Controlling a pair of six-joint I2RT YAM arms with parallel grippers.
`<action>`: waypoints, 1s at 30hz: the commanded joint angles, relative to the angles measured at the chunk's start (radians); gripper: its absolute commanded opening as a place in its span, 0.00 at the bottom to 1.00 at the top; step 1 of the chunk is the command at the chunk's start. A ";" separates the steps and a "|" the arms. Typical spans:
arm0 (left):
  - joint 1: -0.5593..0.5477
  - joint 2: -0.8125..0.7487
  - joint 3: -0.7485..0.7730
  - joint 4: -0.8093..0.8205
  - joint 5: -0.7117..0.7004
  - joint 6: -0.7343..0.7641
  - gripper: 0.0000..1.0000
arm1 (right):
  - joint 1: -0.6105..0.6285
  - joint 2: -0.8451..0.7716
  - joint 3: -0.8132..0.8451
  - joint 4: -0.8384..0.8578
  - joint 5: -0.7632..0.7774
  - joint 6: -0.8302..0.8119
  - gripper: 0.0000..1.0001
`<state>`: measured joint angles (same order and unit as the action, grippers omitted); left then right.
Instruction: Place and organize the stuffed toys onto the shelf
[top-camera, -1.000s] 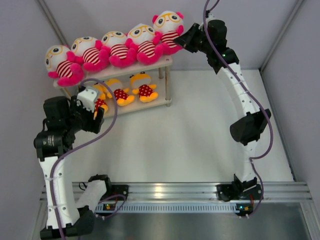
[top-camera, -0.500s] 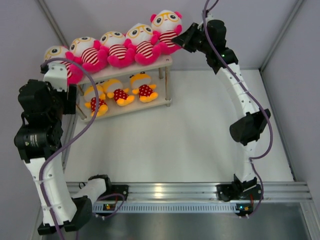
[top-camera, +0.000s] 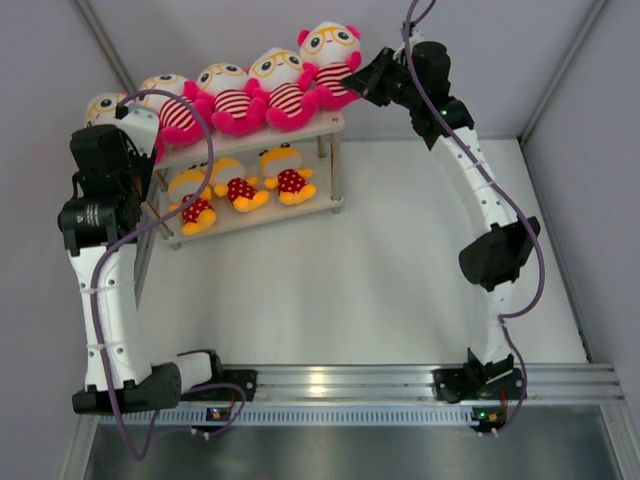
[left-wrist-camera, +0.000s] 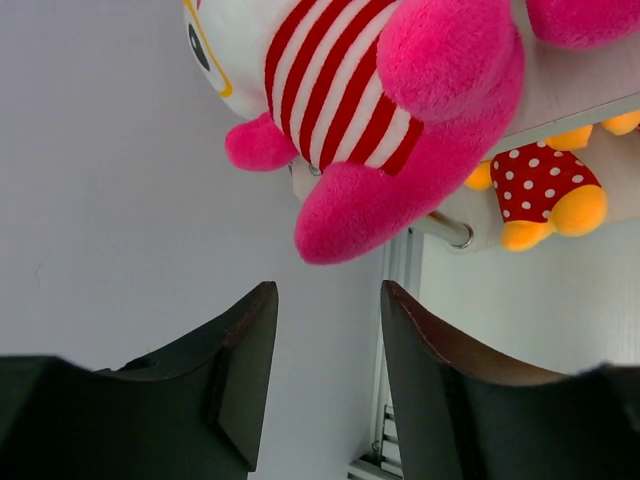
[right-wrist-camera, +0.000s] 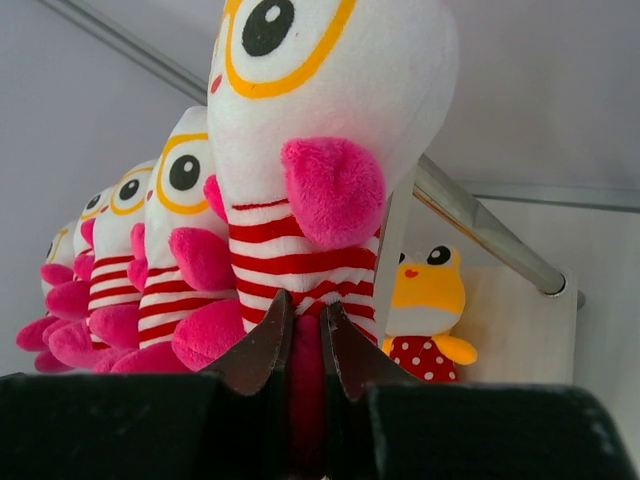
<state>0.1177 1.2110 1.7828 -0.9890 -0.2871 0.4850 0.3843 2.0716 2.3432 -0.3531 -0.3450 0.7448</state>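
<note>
Several striped stuffed toys (top-camera: 270, 85) sit in a row on the top board of the shelf (top-camera: 250, 140). Three orange polka-dot toys (top-camera: 235, 182) sit on the lower board. My right gripper (top-camera: 362, 82) is shut on the pink leg of the rightmost striped toy (top-camera: 333, 50), which the right wrist view shows upright (right-wrist-camera: 320, 130) with the leg between my fingers (right-wrist-camera: 306, 315). My left gripper (top-camera: 148, 148) is open and empty at the shelf's left end, just below the leftmost striped toy (left-wrist-camera: 400, 100); its jaws (left-wrist-camera: 328, 300) hold nothing. My left arm partly hides that toy in the top view.
Grey walls stand close behind and left of the shelf. A thin silver shelf leg (top-camera: 325, 160) stands at the right front corner. The white table (top-camera: 380, 280) runs in front of the shelf to the metal rail (top-camera: 340, 382) at the near edge.
My left arm has swung from in front of the lower board up to the shelf's left end. The right gripper has stayed shut on the rightmost toy.
</note>
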 joint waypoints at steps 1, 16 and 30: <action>0.000 0.001 -0.026 0.105 -0.021 0.078 0.51 | 0.022 -0.034 0.008 0.077 -0.032 0.008 0.00; 0.002 -0.047 -0.164 0.246 -0.030 0.266 0.41 | 0.031 -0.018 0.008 0.100 -0.042 0.057 0.00; 0.034 -0.073 -0.281 0.415 -0.077 0.290 0.42 | 0.042 -0.019 -0.021 0.111 -0.031 0.065 0.00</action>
<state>0.1390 1.1667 1.5284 -0.6914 -0.3508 0.7731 0.4038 2.0716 2.3238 -0.3225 -0.3611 0.8028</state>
